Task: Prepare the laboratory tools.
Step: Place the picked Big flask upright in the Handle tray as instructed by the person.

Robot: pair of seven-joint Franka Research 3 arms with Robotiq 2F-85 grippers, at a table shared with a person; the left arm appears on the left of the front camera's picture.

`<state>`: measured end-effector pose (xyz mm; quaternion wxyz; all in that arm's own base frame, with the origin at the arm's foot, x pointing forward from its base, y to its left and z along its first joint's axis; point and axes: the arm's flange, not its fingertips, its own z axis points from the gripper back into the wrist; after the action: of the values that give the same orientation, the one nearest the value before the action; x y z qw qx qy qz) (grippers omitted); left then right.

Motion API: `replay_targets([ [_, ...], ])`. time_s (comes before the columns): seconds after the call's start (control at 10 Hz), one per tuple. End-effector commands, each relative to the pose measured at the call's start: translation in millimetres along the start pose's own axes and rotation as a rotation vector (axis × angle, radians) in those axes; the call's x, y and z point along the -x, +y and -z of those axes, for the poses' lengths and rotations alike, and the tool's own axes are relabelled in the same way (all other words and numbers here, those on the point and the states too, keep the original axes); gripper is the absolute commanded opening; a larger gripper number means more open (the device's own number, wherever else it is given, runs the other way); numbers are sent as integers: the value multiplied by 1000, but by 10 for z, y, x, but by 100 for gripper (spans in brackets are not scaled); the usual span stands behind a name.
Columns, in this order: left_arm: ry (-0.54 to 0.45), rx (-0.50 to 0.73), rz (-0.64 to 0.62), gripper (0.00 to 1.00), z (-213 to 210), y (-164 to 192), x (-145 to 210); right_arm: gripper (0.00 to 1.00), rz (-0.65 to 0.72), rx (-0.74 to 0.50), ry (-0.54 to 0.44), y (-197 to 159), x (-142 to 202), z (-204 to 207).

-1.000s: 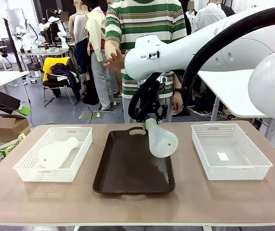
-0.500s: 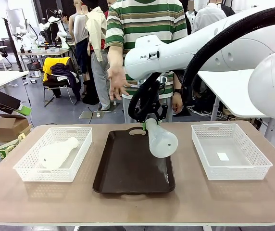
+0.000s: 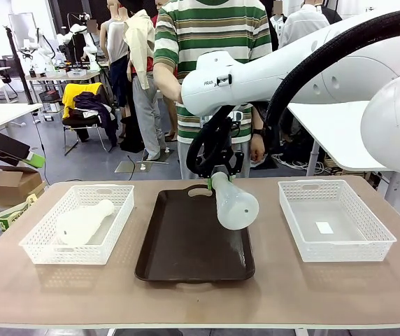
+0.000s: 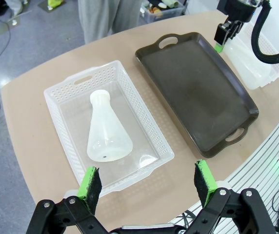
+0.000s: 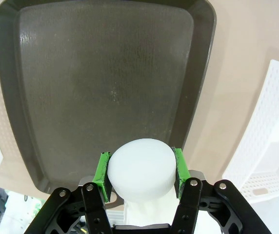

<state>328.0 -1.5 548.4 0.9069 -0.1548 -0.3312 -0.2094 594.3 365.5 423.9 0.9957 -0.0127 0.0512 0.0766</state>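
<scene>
Front looks across, wrists down, sharing the tray [image 3: 186, 245].

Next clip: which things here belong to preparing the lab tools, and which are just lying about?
Job in hand:
- first flask, gripped at its neck by the right gripper over the brown tray
- second flask, lying in the left basket

Lying about:
- right basket, holding no flask
- cardboard box and chair on the floor beyond
</scene>
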Motion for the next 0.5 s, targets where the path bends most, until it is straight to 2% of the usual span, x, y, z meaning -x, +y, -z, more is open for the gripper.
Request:
replay_targets([
  [0.0, 7, 2, 16, 100, -10, 39, 18, 0, 1, -4, -1, -23, 24, 9],
  [0.4, 7, 2, 16, 100, -10, 39, 18, 0, 1, -4, -1, -23, 24, 9],
])
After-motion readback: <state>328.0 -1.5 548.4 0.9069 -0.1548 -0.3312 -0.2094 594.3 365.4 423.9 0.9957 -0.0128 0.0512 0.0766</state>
